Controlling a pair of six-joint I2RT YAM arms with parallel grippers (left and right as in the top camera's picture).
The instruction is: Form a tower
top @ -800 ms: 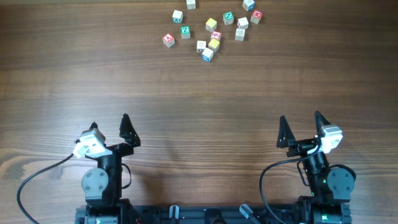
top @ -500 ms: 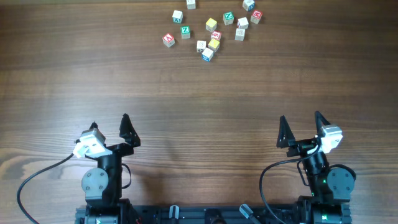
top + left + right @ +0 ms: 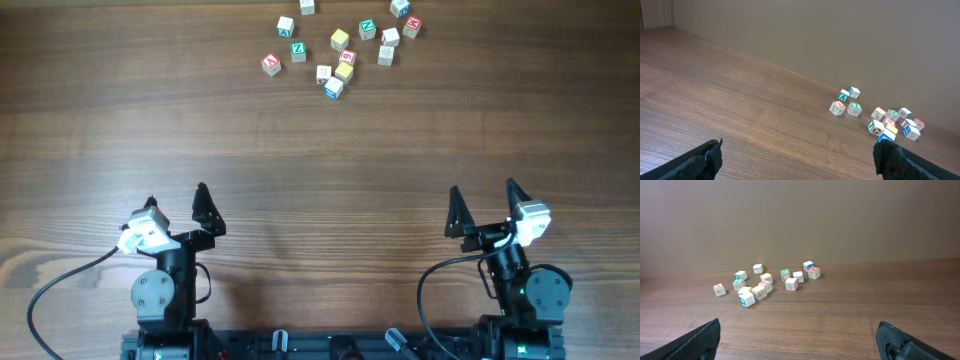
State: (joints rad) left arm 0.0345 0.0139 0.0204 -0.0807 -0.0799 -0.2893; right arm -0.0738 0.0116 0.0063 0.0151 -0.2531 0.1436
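Overhead view, asker: Where is the tower (image 3: 346,60), and how do the grippers stand?

Answerer: There is no tower, only loose letter cubes (image 3: 297,49) near the table's (image 3: 320,150) far edge, about mid-width. The left gripper (image 3: 176,195) and right gripper (image 3: 482,188) sit at the near edge, jaws spread wide, holding nothing. Bare wood stretches between them and the cubes.

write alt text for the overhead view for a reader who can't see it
Over a dozen small wooden letter cubes lie scattered at the far edge of a wooden table, one red-marked cube resting beside a yellowish one. At the near edge, the left fingers and right fingers stand open and empty, far from the cubes.
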